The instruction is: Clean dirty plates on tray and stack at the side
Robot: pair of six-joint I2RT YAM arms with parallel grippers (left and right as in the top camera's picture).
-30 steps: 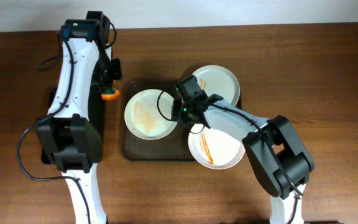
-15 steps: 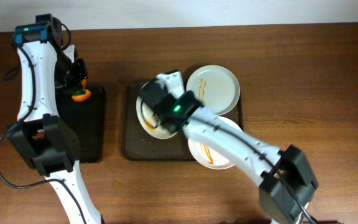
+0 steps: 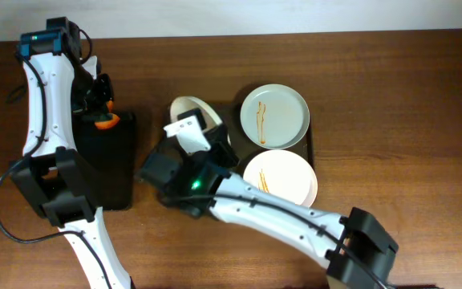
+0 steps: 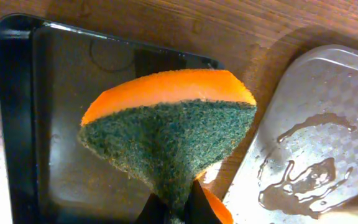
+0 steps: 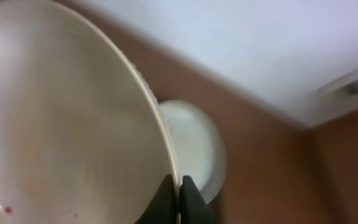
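Left arm runs up the far left edge of the table. The left gripper is pinched shut on the sponge: orange top, green scour face toward the wrist cam, and only the bottom corner sits between the fingers.

Overhead, the sponge hangs at the top edge of the black tray, over its far right corner. The black tray's long sides run parallel to the arm, and its floor looks bare below the sponge. Left wrist cam also shows the wet brown tray just right of the black tray's rim, with water pooled in it.

Next right is the held plate, off the surface and tilted steeply, so it reads as a narrow oval overhead. It sits over the top-left corner of the brown tray.

The right gripper is clamped on its rim, with the fingers meeting over the edge at the bottom of the right wrist view. That view is blurred, so I can't read any dirt on the plate face.

The right arm comes in diagonally from bottom right. Its wrist covers the strip between the two trays and the brown tray's left half, so room is tight there.

- **Upper plate**: flat in the top-right of the tray, with a thin brown streak.
- **Lower plate**: just below it with rims nearly touching, orange streaks, and its right rim past the tray's right edge.

Right of the tray is open wood out to the frame edge.
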